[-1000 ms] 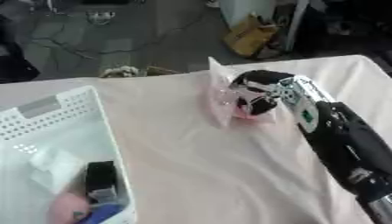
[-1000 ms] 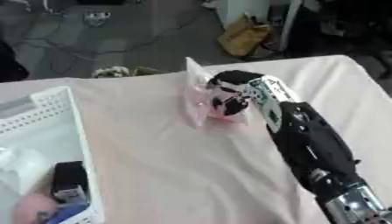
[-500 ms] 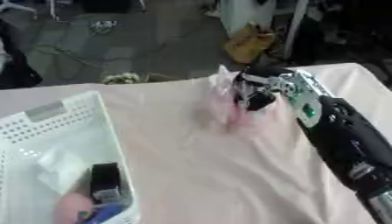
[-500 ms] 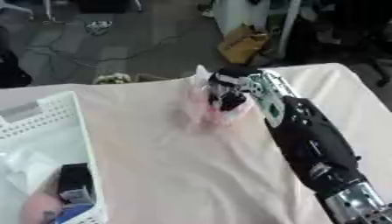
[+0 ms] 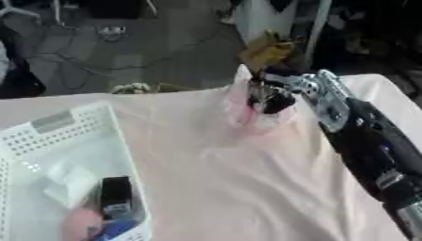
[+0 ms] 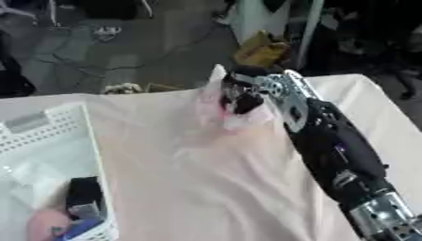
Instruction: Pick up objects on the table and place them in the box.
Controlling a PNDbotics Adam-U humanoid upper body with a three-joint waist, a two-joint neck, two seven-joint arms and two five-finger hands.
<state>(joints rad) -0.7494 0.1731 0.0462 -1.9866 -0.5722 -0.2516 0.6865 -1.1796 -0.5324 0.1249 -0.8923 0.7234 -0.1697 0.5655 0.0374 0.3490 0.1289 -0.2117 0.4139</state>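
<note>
1. One table (image 5: pixel 214 188), draped in a pale pink cloth, is filling most of the view. The whole picture has been shifting over the last second, so the camera is tilting; the table itself is not moving.
2. One white perforated box (image 5: pixel 124 146) is sitting at the table's left side, well apart from the working hand.
3. One robot arm is reaching in from the right. Its right hand (image 5: pixel 272 94) is holding in curled fingers one crinkly, clear-and-pink plastic bag (image 5: pixel 247 115) near the table's far edge.
4. Compared with a second ago, the bag is looking more gathered and drawn up under the hand. That suggests the pickup is underway, with the carry to the box yet to come.
5. Inside the box, three or four things are already lying: one white packet (image 5: pixel 70 181), one black block-shaped item (image 5: pixel 115 202), one round pink thing (image 5: pixel 78 226), and something blue (image 5: pixel 115 230) at the lower edge.
6. The left hand is not showing in either view.
</note>
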